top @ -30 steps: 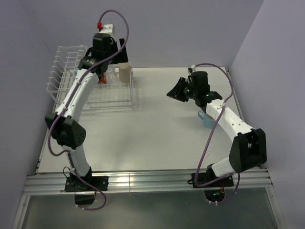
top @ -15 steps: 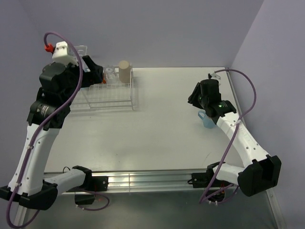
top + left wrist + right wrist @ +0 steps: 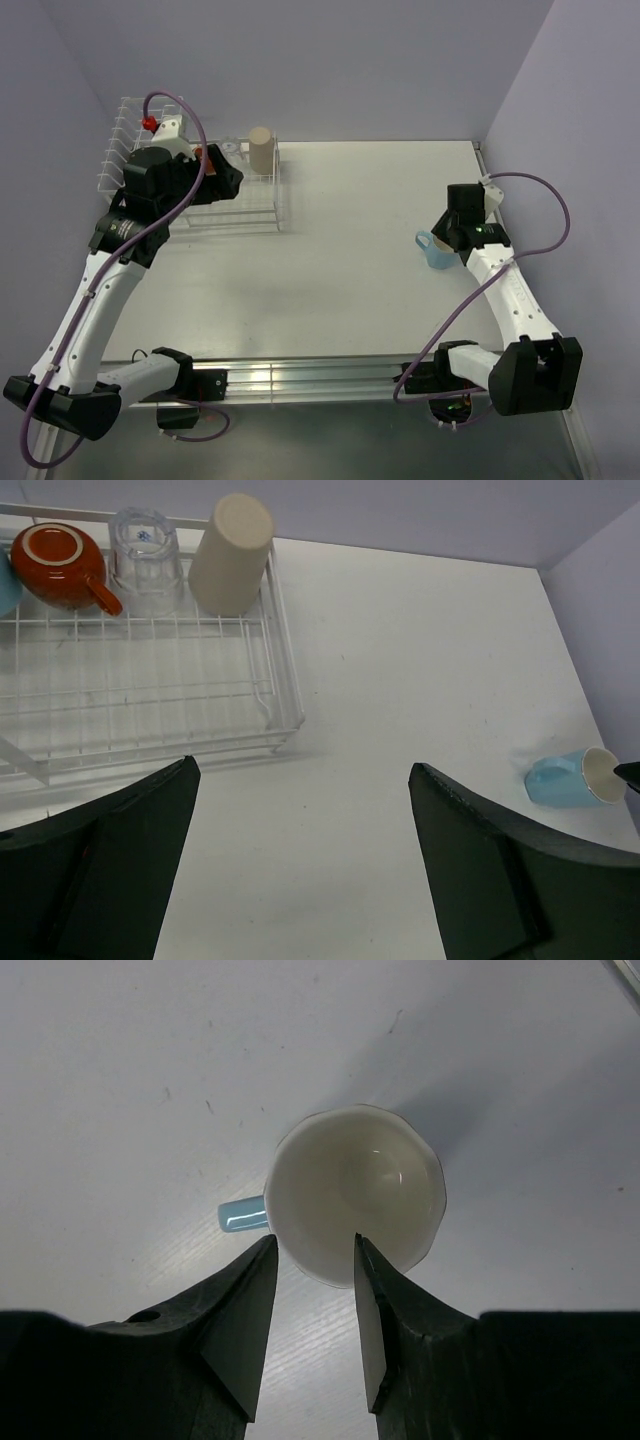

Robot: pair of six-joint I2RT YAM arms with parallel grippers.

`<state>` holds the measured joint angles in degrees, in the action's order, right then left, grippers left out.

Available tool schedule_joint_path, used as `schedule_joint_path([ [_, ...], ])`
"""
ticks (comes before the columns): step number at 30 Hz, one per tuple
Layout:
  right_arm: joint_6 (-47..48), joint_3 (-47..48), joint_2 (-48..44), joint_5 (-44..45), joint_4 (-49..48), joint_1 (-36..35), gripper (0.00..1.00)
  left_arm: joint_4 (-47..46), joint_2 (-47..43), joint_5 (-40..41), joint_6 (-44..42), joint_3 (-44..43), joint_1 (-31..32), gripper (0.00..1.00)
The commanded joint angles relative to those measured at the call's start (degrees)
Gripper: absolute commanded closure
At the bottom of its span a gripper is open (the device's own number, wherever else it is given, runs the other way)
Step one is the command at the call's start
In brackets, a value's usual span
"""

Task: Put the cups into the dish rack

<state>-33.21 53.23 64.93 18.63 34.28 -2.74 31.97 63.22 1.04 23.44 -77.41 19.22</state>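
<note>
1. Top external, upper left of frame: shows the dish rack, white thin wire, a low rectangular basket with taller upright slots at its left end, on a pale matte table.
2. Left wrist, top left of frame: counts three cups in a row along the rack's far edge, namely a squat glossy red-orange cup with a handle, a clear tumbler, and a tall matte beige cup with a slight taper. All three appear bottom-up.
3. Adds a sliver of light blue at the left edge beside the red-orange cup, too cropped to name.
4. Finds one light blue mug outside the rack at the right edge of that frame, well apart from the basket.
5. Right wrist, centre of frame: looks straight into that mug, with a smooth white inside, a round rim, and a blue handle pointing left.
6. Lower centre there: places the right gripper with jaws partly spread, its black wedge-shaped fingertips either side of the mug's near rim and pinching nothing. Cannot tell contact.
7. Left wrist, bottom of frame: places the left gripper with jaws spread wide and empty, over bare table below the rack's right corner.
</note>
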Motion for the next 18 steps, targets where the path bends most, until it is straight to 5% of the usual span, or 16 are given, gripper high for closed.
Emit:
schedule_joint_path([
  [1, 1.30, -1.38, -0.60, 1.05, -1.23, 0.46, 0.56, -4.19, -1.17, -3.41, 0.64, 0.24, -0.06, 0.07],
  [18, 5.17, -2.43, 2.31, -5.62, -3.78, 0.37, 0.53, -4.11, 0.06, -4.82, 0.55, 0.68, -0.06, 0.07],
])
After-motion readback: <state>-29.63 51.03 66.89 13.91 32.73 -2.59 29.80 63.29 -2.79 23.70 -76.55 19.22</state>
